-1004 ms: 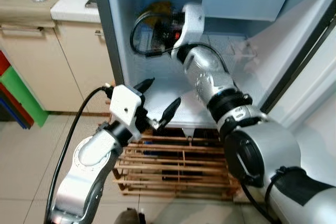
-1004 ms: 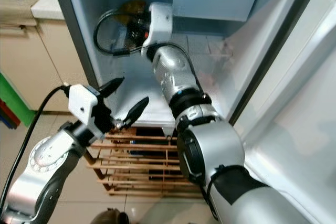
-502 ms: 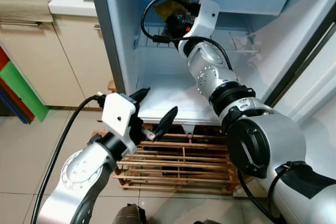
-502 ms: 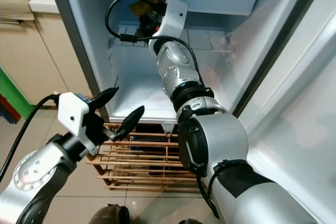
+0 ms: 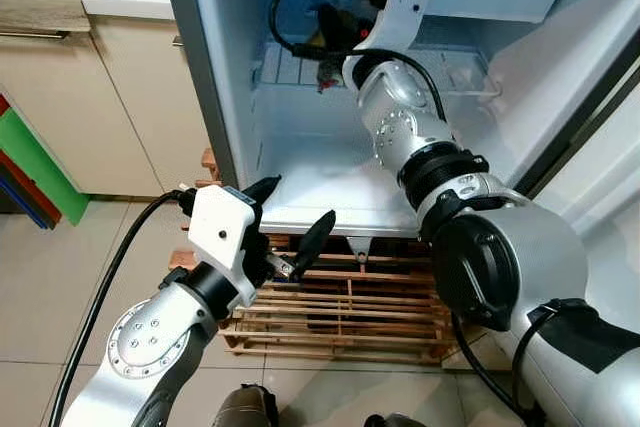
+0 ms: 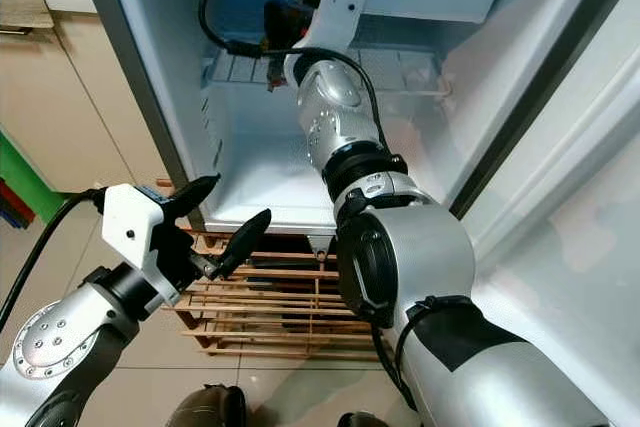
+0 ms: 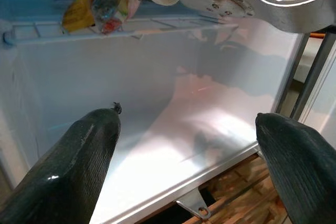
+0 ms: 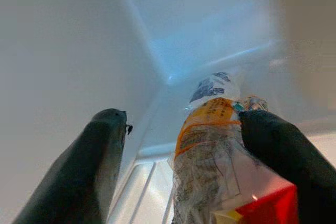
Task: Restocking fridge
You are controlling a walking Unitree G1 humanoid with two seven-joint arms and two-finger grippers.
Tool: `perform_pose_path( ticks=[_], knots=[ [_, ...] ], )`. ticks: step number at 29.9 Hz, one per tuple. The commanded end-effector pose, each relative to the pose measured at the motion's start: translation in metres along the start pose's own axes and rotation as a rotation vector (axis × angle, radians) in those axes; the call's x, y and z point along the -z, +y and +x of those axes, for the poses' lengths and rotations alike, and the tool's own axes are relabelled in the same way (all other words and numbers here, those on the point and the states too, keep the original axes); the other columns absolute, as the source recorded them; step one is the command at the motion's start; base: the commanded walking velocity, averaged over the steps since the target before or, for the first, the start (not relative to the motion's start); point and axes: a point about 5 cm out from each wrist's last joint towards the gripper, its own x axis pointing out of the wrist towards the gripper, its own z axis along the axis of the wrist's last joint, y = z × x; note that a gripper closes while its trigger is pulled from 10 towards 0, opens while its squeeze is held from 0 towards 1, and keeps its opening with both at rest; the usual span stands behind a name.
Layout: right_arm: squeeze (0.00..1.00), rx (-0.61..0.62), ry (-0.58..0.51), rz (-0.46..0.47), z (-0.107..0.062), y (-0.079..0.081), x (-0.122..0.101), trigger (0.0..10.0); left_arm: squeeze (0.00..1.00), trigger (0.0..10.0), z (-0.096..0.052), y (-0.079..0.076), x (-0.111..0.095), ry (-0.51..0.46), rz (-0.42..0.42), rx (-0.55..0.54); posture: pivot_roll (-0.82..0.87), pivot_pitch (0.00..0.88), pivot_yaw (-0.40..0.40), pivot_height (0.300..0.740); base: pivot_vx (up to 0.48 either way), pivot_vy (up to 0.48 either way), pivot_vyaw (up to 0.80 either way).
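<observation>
My right arm reaches deep into the open fridge. Its gripper (image 5: 335, 35) is at the wire shelf (image 5: 285, 65) near the back left corner. In the right wrist view a clear packet (image 8: 210, 145) with an orange label and a red end lies between the widely spread fingers, against one finger (image 8: 278, 150). The left wrist view has the same packet (image 7: 97, 1) resting on the wire shelf's front edge. My left gripper (image 5: 298, 215) is open and holds nothing. It hovers outside the fridge at the front lip of its white floor (image 5: 330, 187).
A wooden slatted rack (image 5: 340, 312) stands on the tiled floor under the fridge. The fridge door (image 5: 600, 167) stands open on the right. Beige cabinets (image 5: 90, 97) and a green and red board (image 5: 30, 162) are on the left.
My right gripper has gone deeper along the wire shelf, with the packet. The head camera has shifted. My left gripper stays open by the fridge's lower edge.
</observation>
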Motion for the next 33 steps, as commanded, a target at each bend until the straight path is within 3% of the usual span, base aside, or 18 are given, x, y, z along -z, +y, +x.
perform_pose_path(
  ticks=[1, 4, 6, 10, 11, 12, 15, 16, 17, 19, 23, 26, 29, 33],
  knots=[
    [1.0, -0.001, -0.034, 0.025, 0.002, 0.005, -0.009, 10.0, 0.0, 10.0, 0.003, 0.001, 0.003, 0.019, -0.002, 0.012, 0.27, 0.093, -0.029, 0.74, 0.0, 0.0, 0.0],
    [1.0, -0.011, -0.057, 0.026, 0.002, 0.005, -0.012, 10.0, 0.0, 10.0, 0.011, 0.004, 0.002, 0.005, 0.004, 0.026, 0.25, 0.067, -0.014, 0.74, 0.0, 0.0, 0.0],
    [1.0, 0.017, -0.066, -0.005, -0.001, -0.004, -0.007, 10.0, 0.0, 10.0, 0.02, 0.006, 0.0, -0.016, 0.006, 0.042, 0.22, 0.046, -0.001, 0.74, 0.0, 0.0, 0.0],
    [1.0, 0.002, -0.102, -0.141, -0.009, -0.015, 0.002, 10.0, 0.0, 10.0, 0.031, 0.009, 0.002, -0.025, 0.013, 0.057, 0.17, 0.013, 0.013, 0.74, 0.0, 0.0, 0.0],
    [0.93, -0.003, -0.13, -0.207, -0.014, -0.019, 0.005, 10.0, 0.0, 10.0, 0.035, 0.009, 0.003, -0.027, 0.016, 0.061, 0.15, 0.001, 0.019, 0.74, 0.0, 0.0, 0.0],
    [0.0, -0.021, -0.169, -0.286, -0.02, -0.021, 0.007, 10.0, 0.0, 10.0, 0.037, 0.009, 0.003, -0.03, 0.025, 0.065, 0.15, 0.001, 0.019, 0.74, 0.0, 0.0, 0.0],
    [0.0, -0.144, -0.39, -0.594, -0.058, -0.013, 0.001, 10.0, 0.0, 10.0, 0.048, 0.007, 0.006, -0.034, 0.081, 0.098, 0.09, 0.0, 0.028, 0.74, 0.0, 0.0, 0.0],
    [0.0, -0.144, -0.39, -0.594, -0.058, -0.013, 0.001, 10.0, 0.0, 10.0, 0.048, 0.007, 0.006, -0.034, 0.081, 0.098, 0.09, 0.0, 0.028, 0.74, 0.0, 0.0, 0.0],
    [0.0, -0.164, -0.415, -0.641, -0.09, -0.015, 0.008, 10.0, 0.0, 10.0, 0.055, 0.007, 0.006, -0.053, 0.076, 0.12, 0.05, 0.0, 0.035, 0.74, 0.0, 0.0, 0.0],
    [0.0, -0.155, -0.406, -0.639, -0.1, -0.02, 0.01, 10.0, 0.0, 10.0, 0.059, 0.007, 0.005, -0.059, 0.069, 0.124, 0.04, 0.0, 0.036, 0.74, 0.0, 0.0, 0.0],
    [0.0, -0.008, -0.401, -0.737, -0.128, -0.059, 0.008, 10.0, 0.0, 10.0, 0.072, 0.015, 0.006, -0.083, 0.022, 0.1, -0.01, 0.0, 0.035, 0.74, 0.0, 0.0, 0.0],
    [0.0, 0.105, -0.368, -0.813, -0.148, -0.084, 0.006, 10.0, 0.0, 10.0, 0.073, 0.021, 0.007, -0.095, 0.01, 0.076, -0.03, 0.0, 0.042, 0.74, 0.0, 0.0, 0.0],
    [0.0, 0.174, -0.306, -0.808, -0.157, -0.1, 0.008, 10.0, 0.0, 10.0, 0.07, 0.032, 0.01, -0.116, -0.039, -0.01, -0.04, 0.0, 0.052, 0.74, 0.0, 0.0, 0.0],
    [0.0, 0.35, -0.115, -0.589, -0.165, -0.141, 0.027, 10.0, 0.0, 10.0, 0.062, 0.046, 0.02, -0.114, -0.082, -0.197, -0.05, 0.0, 0.05, 0.74, 0.0, 0.0, 0.0]
  ],
)
